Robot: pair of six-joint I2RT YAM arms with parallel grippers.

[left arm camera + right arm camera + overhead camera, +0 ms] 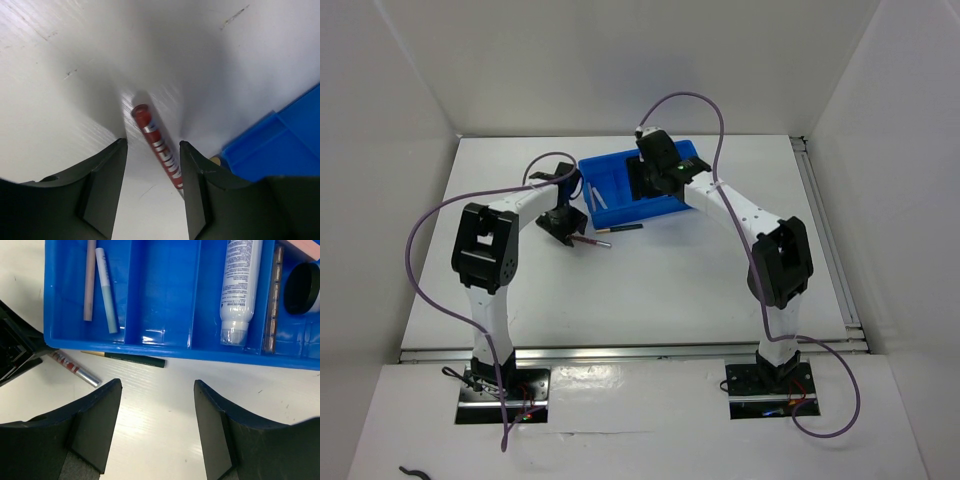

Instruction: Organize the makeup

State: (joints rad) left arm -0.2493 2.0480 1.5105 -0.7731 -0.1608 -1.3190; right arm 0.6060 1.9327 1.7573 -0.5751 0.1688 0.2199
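A red and silver pencil (160,147) lies on the table between the jaws of my open left gripper (152,144), close to the right finger; it also shows in the top view (592,240). A dark green pencil (132,359) lies on the table against the blue tray's front wall (165,347). In the tray lie a pink pencil (90,280), a pale blue pencil (106,290), a white tube (237,290), a long brown palette (272,300), a round dark-lidded compact (302,287) and a pink square (305,247). My right gripper (157,385) is open and empty over the tray.
The tray (620,178) stands at the back middle of the white table, between the two arms. The left gripper (565,222) is at its front left corner, the right gripper (655,170) above it. White walls enclose the table on three sides.
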